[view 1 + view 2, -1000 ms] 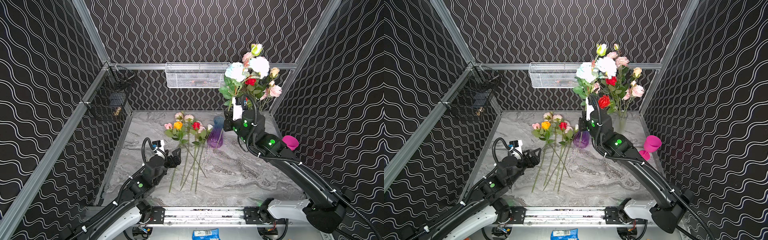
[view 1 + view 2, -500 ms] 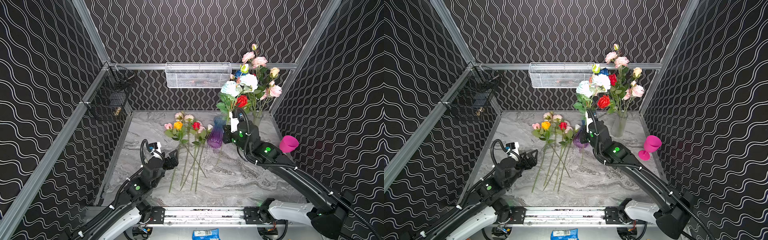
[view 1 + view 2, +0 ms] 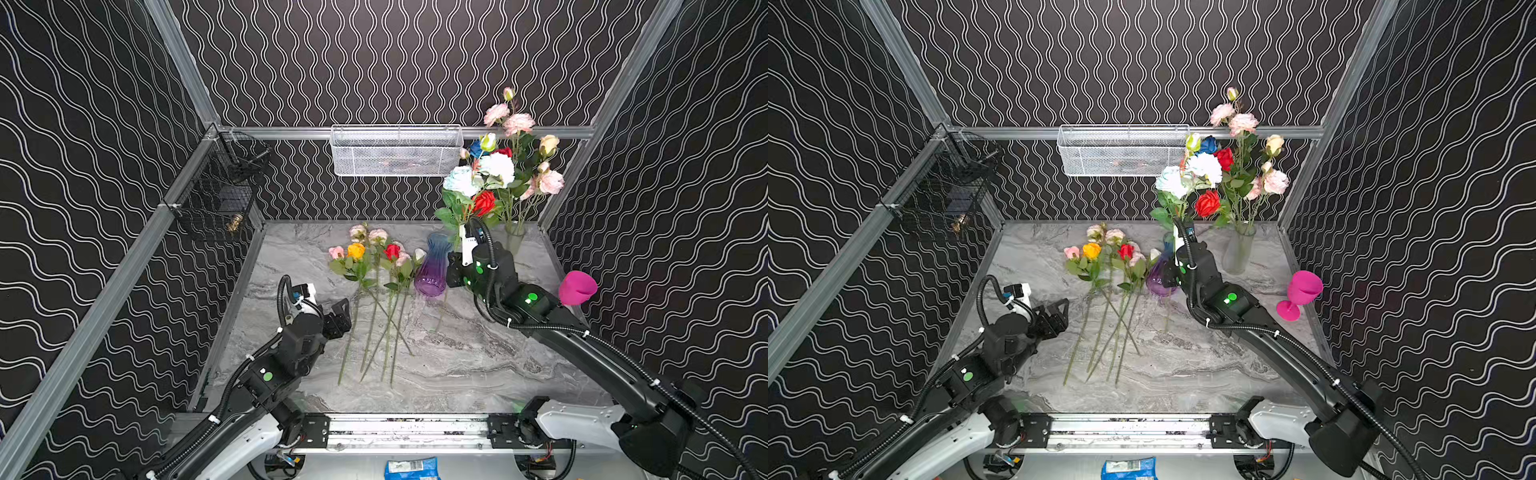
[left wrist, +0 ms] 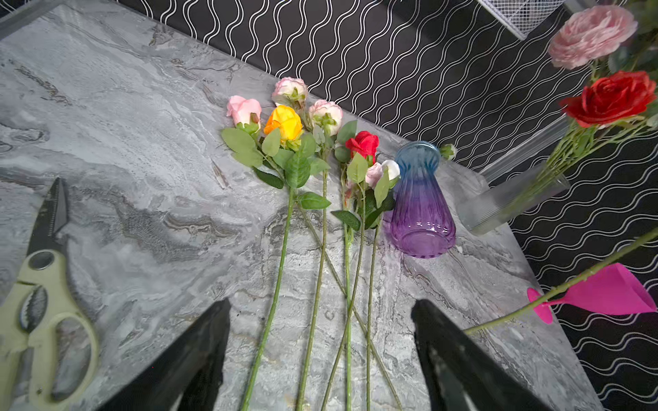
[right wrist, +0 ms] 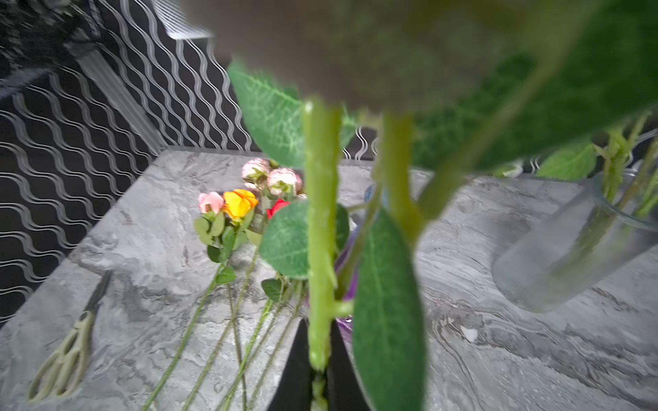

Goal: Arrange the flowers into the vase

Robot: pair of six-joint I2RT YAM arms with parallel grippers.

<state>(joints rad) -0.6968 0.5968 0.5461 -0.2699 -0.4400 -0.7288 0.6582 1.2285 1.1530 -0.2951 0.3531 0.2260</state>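
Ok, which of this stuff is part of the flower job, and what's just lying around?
Job: loose flowers on the table; bunch in the right gripper; clear vase already holding flowers; possibly the purple vase.
Lying about: scissors; pink goblet; white wire basket; black wire basket; blue packet.

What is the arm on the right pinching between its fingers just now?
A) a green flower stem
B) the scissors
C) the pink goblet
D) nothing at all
A: in the right wrist view a green flower stem stands clamped between the right arm's black fingers, while the pink goblet and the scissors sit untouched.
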